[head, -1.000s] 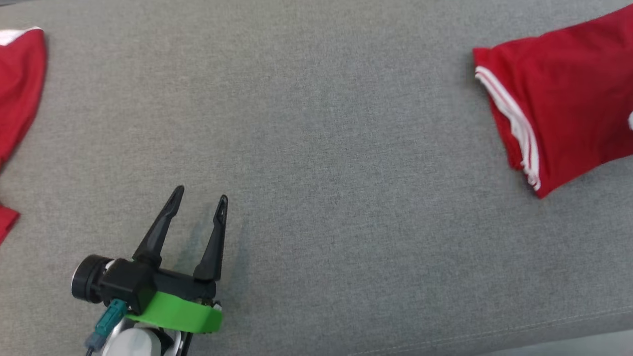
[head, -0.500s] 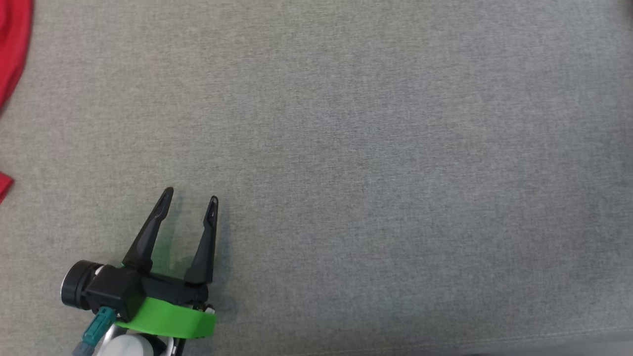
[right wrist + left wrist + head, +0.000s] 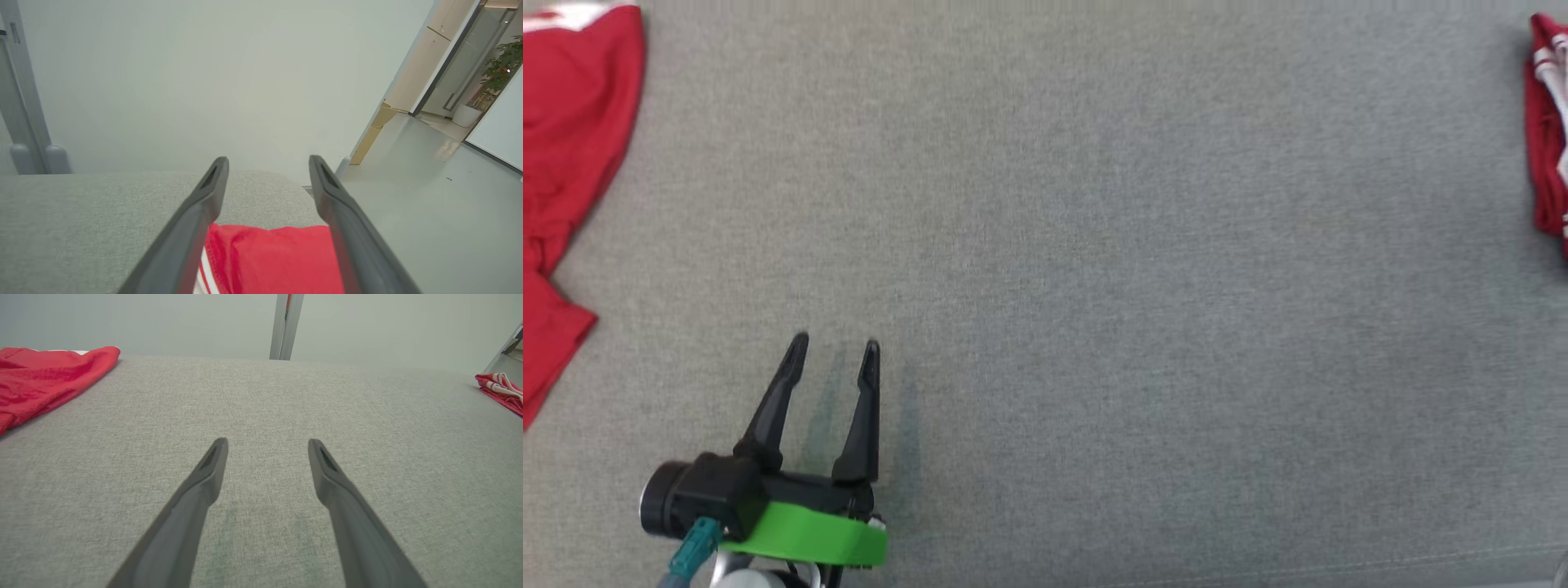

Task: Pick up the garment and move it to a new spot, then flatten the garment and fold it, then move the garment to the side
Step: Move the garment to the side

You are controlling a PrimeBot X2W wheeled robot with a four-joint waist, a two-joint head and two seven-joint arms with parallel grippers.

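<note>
L claw (image 3: 835,347) hangs low over the grey padded surface (image 3: 1135,286), near its front edge and toward the L end. Its fingers are spread w/ nothing between them, so it's released; the wrist view shows bare grey fabric under the tips (image 3: 267,443).

R claw (image 3: 268,161) is also released: fingers wide apart, not pinching anything. The folded red garment (image 3: 269,261) lies on the surface below and between them. White stripes show along the garment's L side in that view. The fingers don't touch the cloth.

The folded red garment (image 3: 1547,139) sits at the R end of the surface, toward the far R corner, well apart from L claw. From L wrist it's a small red bundle w/ white trim (image 3: 500,390) at the far R.

A loose red garment (image 3: 572,163) (image 3: 41,375) lies spread and rumpled at the L end, running from the far edge down toward the front, w/ a bit of white at its far edge. It's well apart from L claw too.

The middle of the surface (image 3: 265,396) is plain grey fabric. Beyond the R end there's a pale floor (image 3: 429,204), a potted plant (image 3: 504,61) and a plain wall (image 3: 204,81).
</note>
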